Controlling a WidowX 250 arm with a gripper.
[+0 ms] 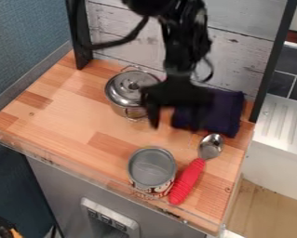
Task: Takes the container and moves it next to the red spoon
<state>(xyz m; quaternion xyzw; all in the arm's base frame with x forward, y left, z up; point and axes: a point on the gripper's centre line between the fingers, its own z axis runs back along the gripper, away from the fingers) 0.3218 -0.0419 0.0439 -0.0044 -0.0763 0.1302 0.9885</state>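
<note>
The black gripper hangs over the back middle of the counter, pointing down, its two fingers spread with nothing between them. In front of it, near the counter's front edge, stands the container, an upright open-topped can with a grey inside and a patterned outside. The red spoon lies just right of the can, its metal bowl toward the back and its red handle toward the front. The handle's lower end is close beside the can; whether they touch I cannot tell.
A lidded metal pot stands at the back, left of the gripper. A folded dark blue cloth lies behind the spoon, partly under the gripper. A low transparent edge borders the counter's front.
</note>
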